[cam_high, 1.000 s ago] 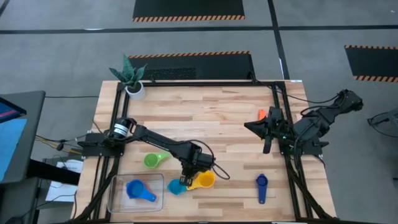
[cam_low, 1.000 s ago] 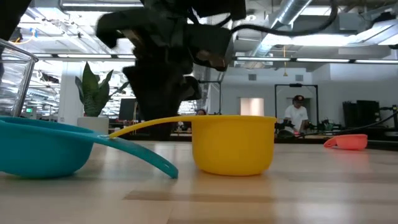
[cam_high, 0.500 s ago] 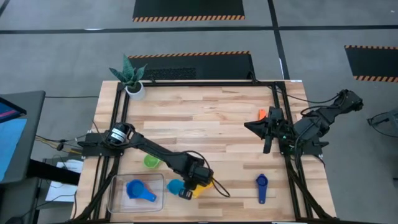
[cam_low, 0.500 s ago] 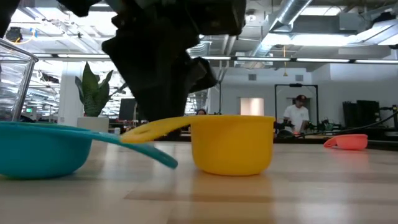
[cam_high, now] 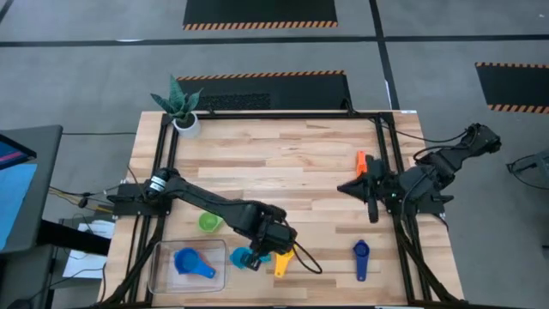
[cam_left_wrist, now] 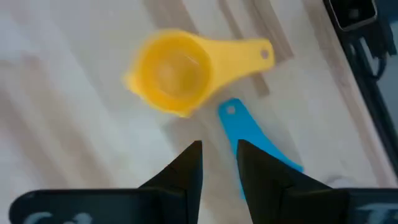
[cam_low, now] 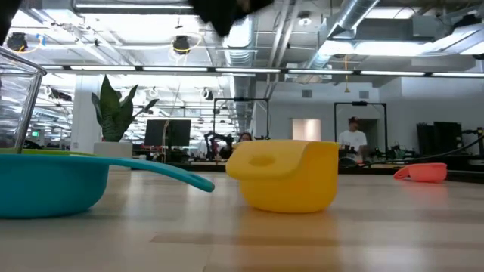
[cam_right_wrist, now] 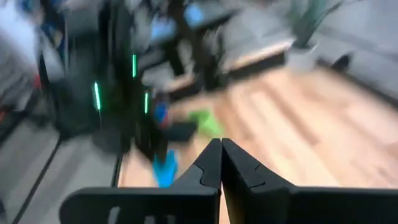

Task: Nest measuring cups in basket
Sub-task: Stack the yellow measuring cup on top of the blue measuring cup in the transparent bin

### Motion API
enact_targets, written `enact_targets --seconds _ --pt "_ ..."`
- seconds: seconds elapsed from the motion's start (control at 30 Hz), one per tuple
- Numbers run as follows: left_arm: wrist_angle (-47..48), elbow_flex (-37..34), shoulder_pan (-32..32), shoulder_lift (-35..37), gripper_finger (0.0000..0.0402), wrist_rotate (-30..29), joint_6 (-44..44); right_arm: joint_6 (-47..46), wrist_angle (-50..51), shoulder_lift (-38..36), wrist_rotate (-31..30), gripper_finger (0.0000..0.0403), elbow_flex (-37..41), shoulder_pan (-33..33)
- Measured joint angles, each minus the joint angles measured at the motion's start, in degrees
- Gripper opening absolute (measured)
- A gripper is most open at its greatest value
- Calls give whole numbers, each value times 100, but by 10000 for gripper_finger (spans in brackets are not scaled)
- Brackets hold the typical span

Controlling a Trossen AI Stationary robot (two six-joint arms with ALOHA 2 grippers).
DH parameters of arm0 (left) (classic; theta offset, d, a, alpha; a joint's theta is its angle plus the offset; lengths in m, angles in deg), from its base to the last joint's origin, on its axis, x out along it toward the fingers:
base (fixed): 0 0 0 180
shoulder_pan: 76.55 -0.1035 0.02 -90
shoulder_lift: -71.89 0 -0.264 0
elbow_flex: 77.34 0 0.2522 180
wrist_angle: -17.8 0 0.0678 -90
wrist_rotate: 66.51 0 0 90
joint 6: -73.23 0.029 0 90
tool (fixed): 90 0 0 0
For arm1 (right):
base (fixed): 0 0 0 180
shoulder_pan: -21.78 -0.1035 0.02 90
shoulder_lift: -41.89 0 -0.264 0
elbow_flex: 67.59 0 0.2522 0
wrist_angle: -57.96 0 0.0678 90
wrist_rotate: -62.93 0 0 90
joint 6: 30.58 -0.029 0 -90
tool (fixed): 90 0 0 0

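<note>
Left wrist view showed our left gripper [cam_left_wrist: 217, 163] narrowly parted and empty above the yellow cup [cam_left_wrist: 171, 78], beside the basket [cam_high: 163, 276]; we judged centring over its handle best.

You had a yellow cup [cam_high: 282, 260], a light blue cup [cam_high: 243, 258], a green cup [cam_high: 208, 223], a dark blue cup [cam_high: 360, 254], a medium blue cup [cam_high: 190, 263] in the clear basket [cam_high: 156, 273], and an orange-red cup [cam_high: 361, 160]. Table [cam_high: 283, 163] was pale striped wood; arms were black. Plant [cam_high: 176, 98] was green in a white pot [cam_high: 185, 124].
</note>
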Motion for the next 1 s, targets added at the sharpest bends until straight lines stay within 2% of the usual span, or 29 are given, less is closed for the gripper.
enact_targets --seconds 0.1,0.17,0.27,0.37,0.6,0.73,0.83,0.9,1.0 --pt "581 357 -2 54 87 -494 130 -502 755 2 746 22 0 -3" --pt "731 418 -7 92 87 -771 241 -1051 1443 17 1006 19 0 -43" --pt "984 403 -9 102 87 -1208 592 -1702 2370 61 964 17 2 -259" --pt "964 402 -7 48 87 -1548 1184 -2035 2841 193 863 21 2 -483" --pt "-228 -83 -128 25 87 -1356 2812 -2225 3320 587 612 24 9 -804" --pt "-950 -576 -175 28 87 -1130 4162 -2385 3300 861 493 20 7 -858" --pt "-1225 -1003 -175 28 87 -1096 4832 -2657 3300 1108 482 20 7 -891" --pt "-1373 -1351 -174 28 87 -1213 5182 -2843 3301 1269 473 21 7 -978" --pt "-1659 -1766 -130 19 87 -1738 5683 -3114 3298 1543 413 24 7 -1116"
